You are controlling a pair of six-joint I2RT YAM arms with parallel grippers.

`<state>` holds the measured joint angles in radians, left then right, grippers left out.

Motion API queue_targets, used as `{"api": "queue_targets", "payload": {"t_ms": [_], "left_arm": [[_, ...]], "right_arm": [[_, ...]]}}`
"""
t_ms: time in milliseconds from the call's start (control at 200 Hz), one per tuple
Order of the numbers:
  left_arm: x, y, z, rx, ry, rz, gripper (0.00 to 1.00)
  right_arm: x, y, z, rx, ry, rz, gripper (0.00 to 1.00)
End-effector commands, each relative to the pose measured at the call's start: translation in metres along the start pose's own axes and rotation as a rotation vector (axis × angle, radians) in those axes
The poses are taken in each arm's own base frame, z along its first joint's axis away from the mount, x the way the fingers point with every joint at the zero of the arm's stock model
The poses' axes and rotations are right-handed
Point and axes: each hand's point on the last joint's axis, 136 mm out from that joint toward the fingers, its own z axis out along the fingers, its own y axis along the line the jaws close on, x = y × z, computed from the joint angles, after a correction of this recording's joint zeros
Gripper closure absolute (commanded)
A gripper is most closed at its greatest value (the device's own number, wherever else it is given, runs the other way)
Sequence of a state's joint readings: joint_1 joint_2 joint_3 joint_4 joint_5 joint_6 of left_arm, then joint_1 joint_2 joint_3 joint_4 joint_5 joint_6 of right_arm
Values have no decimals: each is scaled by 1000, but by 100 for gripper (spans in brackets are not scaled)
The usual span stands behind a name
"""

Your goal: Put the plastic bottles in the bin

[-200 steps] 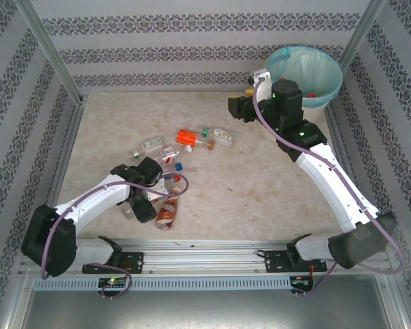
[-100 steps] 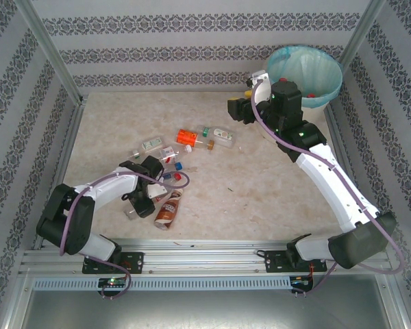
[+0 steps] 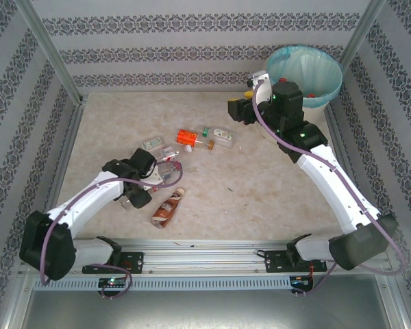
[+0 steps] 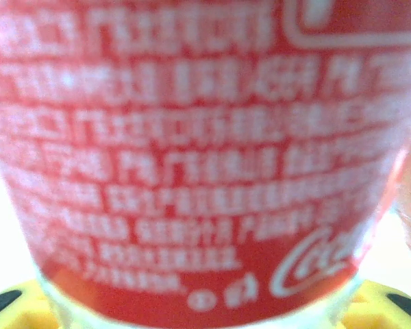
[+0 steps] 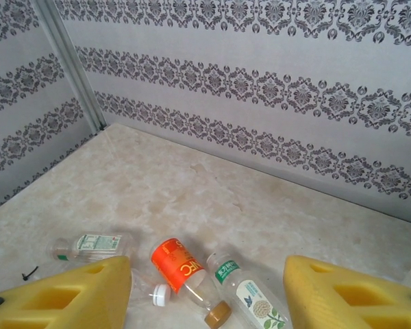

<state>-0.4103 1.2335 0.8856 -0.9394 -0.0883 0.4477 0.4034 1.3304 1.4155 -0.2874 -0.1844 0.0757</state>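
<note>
Left fingers [image 4: 380, 312] clamped the cola bottle [image 4: 192, 171] between them at its label. Likely light, thin-walled, slick, crushable, so mid-body hold looked right. Right fingers [image 5: 61, 295] spread, empty.

Walls [image 3: 192, 41]: white, grey damask bands
Table [image 3: 260, 178]: cream, marbled
Bin [image 3: 332, 83]: light teal liner
Near-left bottle [image 3: 166, 209]: brown, white markings
Centre bottle [image 5: 178, 264]: orange label
Cola bottle [image 4: 192, 171]: red label, white lettering
Right fingers [image 5: 61, 298]: yellow

Glossy red-labelled clear plastic bottle [image 4: 192, 171], matt marbled tabletop [image 3: 260, 199], teal plastic bin liner [image 3: 307, 67].
</note>
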Motion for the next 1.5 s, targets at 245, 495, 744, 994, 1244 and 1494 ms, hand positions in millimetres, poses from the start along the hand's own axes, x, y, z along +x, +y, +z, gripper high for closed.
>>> {"api": "queue_targets", "payload": {"t_ms": [245,495,744,994,1244,1494], "left_arm": [[-48,32,-124,-107,-451,-180,48],[-92,17,-198,14,-835,-166,54],[-95,1,-239,33,-1074,-87,58],[-91,-2,-247,22,-1119,-66,57],[-92,-6,-247,36,-1125,-45,57],[-92,-13,-242,65,-1121,-22,57]], "right_arm": [[-34,64,-9,-320,-80,22,41],[-54,150,-36,-696,-146,-97,41],[-67,183,-46,-796,-185,-119,41],[-64,221,-54,-898,-198,-149,42],[-64,249,-62,-957,-226,-213,37],[-74,257,-60,-957,-243,-209,43]]}}
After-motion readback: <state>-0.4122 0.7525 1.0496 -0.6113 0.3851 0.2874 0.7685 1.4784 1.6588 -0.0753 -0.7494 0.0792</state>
